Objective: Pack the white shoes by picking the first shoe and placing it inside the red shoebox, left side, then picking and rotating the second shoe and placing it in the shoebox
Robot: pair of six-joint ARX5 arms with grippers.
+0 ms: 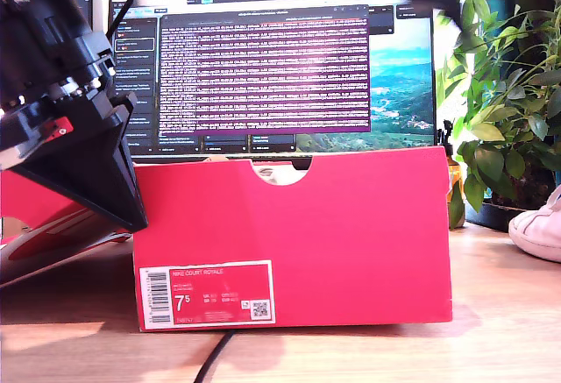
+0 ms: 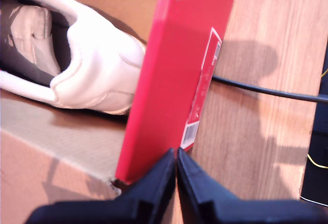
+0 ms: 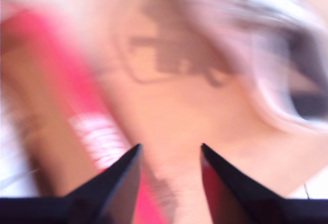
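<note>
Judging progress: one white shoe [image 2: 87,55] lies inside the red shoebox [image 1: 351,225]; the other shoe [image 1: 539,225] waits on the table [image 1: 508,313]. My first pincer [image 2: 176,157] is together, empty; my second pincer [image 3: 169,155] is apart.

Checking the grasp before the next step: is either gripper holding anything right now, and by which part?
Nothing is held. My first gripper is shut and empty beside the red cardboard shoebox; my second gripper is open and empty.

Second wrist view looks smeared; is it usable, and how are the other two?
Second wrist view: heavy motion blur, only my second tool reads clearly, standing open. First wrist view: sharp on the red shoebox and the shoe. Exterior view: box crisp, window glare washing out the top.
</note>
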